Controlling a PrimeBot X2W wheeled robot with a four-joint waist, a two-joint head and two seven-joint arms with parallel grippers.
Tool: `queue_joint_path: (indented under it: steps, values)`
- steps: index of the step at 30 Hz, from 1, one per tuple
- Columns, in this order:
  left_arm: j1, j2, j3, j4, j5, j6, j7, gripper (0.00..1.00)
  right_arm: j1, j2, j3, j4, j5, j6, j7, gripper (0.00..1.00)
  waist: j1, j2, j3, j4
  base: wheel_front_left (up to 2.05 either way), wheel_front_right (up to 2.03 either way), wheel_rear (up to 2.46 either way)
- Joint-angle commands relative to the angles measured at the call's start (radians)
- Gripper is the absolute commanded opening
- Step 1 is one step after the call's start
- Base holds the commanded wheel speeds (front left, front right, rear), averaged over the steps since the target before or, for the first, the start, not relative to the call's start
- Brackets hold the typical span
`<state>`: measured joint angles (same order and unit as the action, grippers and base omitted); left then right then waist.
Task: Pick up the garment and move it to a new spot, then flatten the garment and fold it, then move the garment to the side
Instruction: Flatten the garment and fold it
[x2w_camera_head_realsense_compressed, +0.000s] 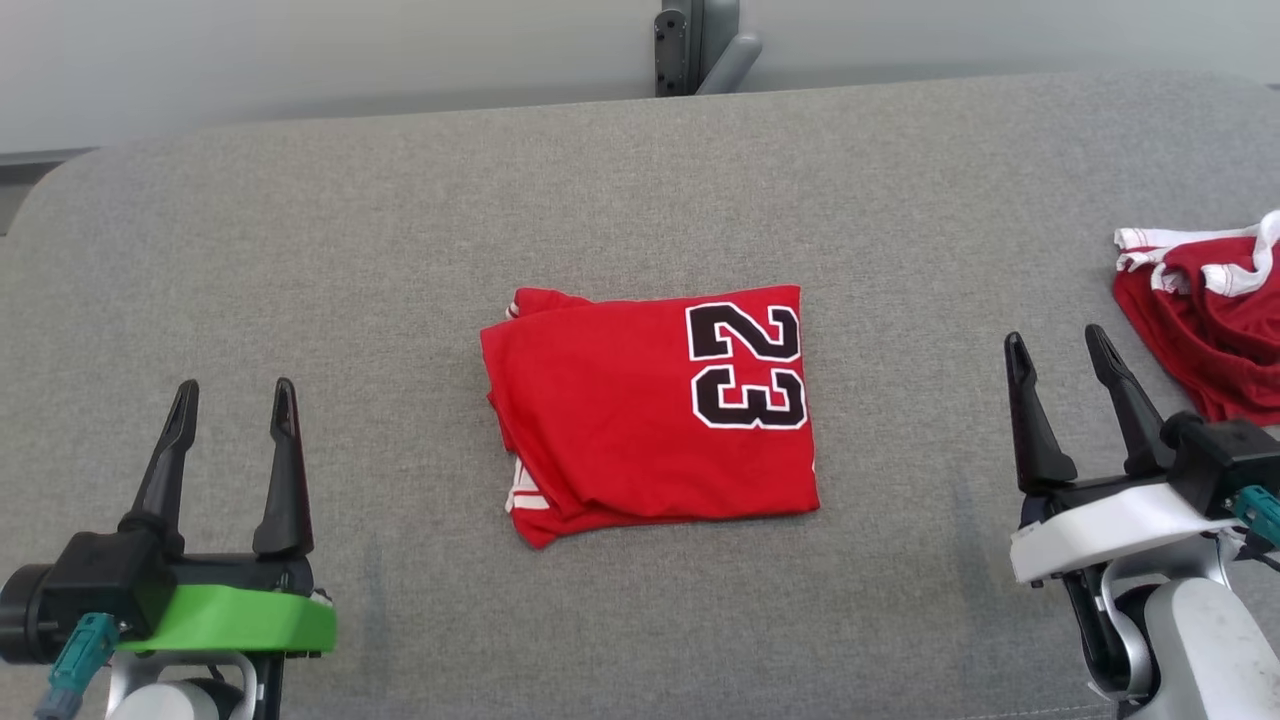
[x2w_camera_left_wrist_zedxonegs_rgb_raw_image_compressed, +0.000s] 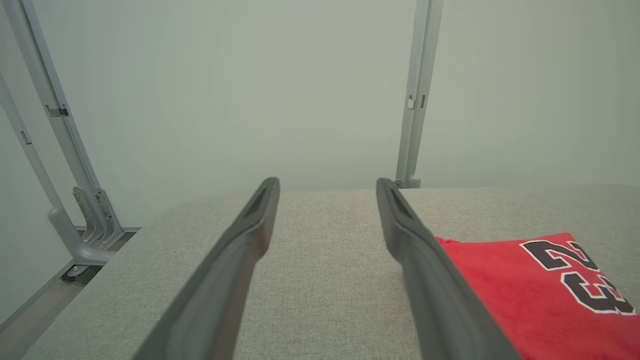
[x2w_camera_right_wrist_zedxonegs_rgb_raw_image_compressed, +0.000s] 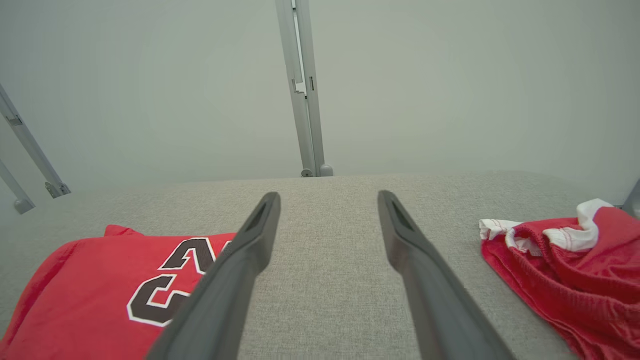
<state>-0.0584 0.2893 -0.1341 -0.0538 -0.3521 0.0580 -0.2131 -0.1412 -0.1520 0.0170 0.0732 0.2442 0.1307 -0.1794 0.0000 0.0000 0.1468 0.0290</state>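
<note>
Left pincer (x2w_camera_head_realsense_compressed: 236, 385): my fingers stand apart with nothing between them. It sits over the grey padded surface (x2w_camera_head_realsense_compressed: 400, 200), well apart from the cloth.
Garment (x2w_camera_head_realsense_compressed: 620, 420): red jersey folded into a compact rectangle, number 23 uppermost. It lies flat at the centre of the surface, between my two pincers. Layers and white trim show along its left edge.
Right pincer (x2w_camera_head_realsense_compressed: 1055, 336): fingers apart, empty, clear of the garment's right edge.
Second red piece (x2w_camera_head_realsense_compressed: 1210, 330): crumpled, white-trimmed, at the far right edge just beside my right pincer, untouched.
Step in hand: by my judgement the fold is complete and the move to the side has not yet begun.
Next move: I judge it calls for a low approach to one edge and a pinch through all layers. The landing spot should be clear of the second red piece, so the stack stays closed.
</note>
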Motion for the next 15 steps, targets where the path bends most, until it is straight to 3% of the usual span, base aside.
queue_joint_path:
  steps: [1, 15]
  values:
    - [0.022, 0.008, 0.0, -0.005, 0.003, 0.007, 0.005, 1.0, 0.02, -0.001, -0.007, -0.01, 0.005, 0.0, 0.003, 1.0, 0.0, 0.0, -0.025, -0.004, 0.0, 0.0, 0.0]
    - [0.092, 0.031, -0.016, -0.048, -0.008, 0.02, 0.069, 1.0, 0.121, 0.008, -0.029, -0.078, 0.007, 0.0, 0.051, 1.0, 0.0, 0.0, -0.082, -0.002, 0.0, 0.0, 0.0]
